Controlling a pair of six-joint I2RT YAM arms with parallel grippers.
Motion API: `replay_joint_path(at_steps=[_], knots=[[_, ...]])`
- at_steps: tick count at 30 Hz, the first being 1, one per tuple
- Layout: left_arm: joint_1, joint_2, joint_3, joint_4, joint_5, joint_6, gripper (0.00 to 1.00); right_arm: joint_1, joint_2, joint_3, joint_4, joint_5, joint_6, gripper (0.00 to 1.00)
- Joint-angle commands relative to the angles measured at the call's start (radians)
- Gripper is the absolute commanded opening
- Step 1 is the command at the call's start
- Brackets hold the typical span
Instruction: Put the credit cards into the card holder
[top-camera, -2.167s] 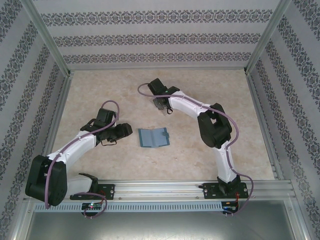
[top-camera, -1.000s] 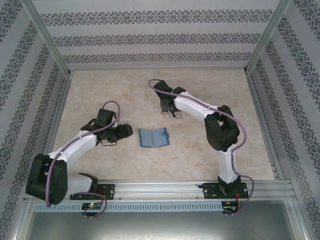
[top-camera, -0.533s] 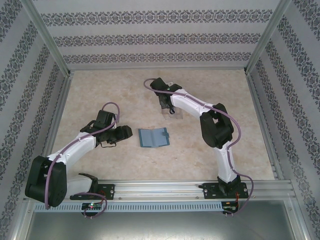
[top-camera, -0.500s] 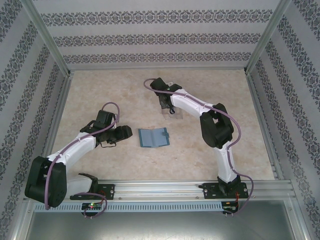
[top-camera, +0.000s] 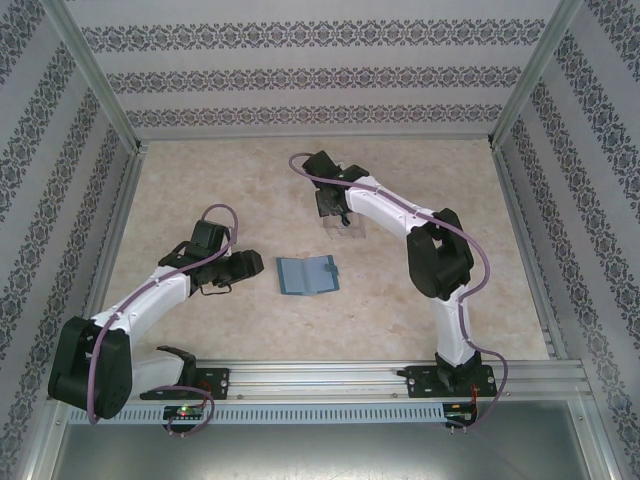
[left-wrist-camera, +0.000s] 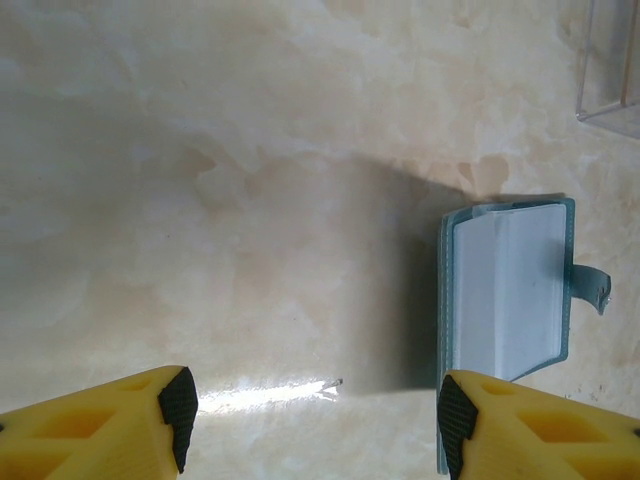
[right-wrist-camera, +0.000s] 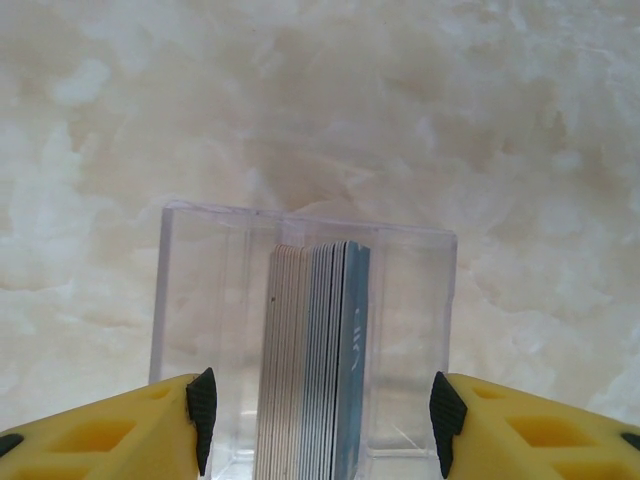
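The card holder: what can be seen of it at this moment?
The card holder is a small teal folding wallet lying open and flat near the middle of the marbled table. Its inner faces look pale grey-blue inside a teal border, and a short closing strap sticks out of one side edge. The material looks soft, like leatherette. Only the table touches it; the left gripper hovers beside it, apart.
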Motion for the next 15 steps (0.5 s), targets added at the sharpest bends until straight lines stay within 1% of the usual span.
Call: replay_joint_path(at_steps=[1, 4, 10, 13, 15], knots=[[0.007, -0.016, 0.01, -0.038, -0.016, 0.024, 0.67, -0.01, -0.005, -0.02, 0.005, -0.029, -0.011, 0.61], [0.007, -0.028, -0.003, -0.025, -0.019, 0.019, 0.67, -0.007, 0.019, -0.025, 0.003, 0.0, -0.024, 0.65], [0.008, -0.032, 0.006, -0.048, -0.028, 0.028, 0.67, -0.006, 0.028, -0.061, -0.003, 0.073, -0.032, 0.65], [0.007, -0.034, 0.006, -0.047, -0.032, 0.031, 0.67, -0.005, 0.012, -0.072, -0.013, 0.125, -0.033, 0.65], [0.007, -0.03, 0.017, -0.06, -0.034, 0.032, 0.67, -0.006, -0.003, -0.083, -0.003, 0.133, -0.037, 0.63]])
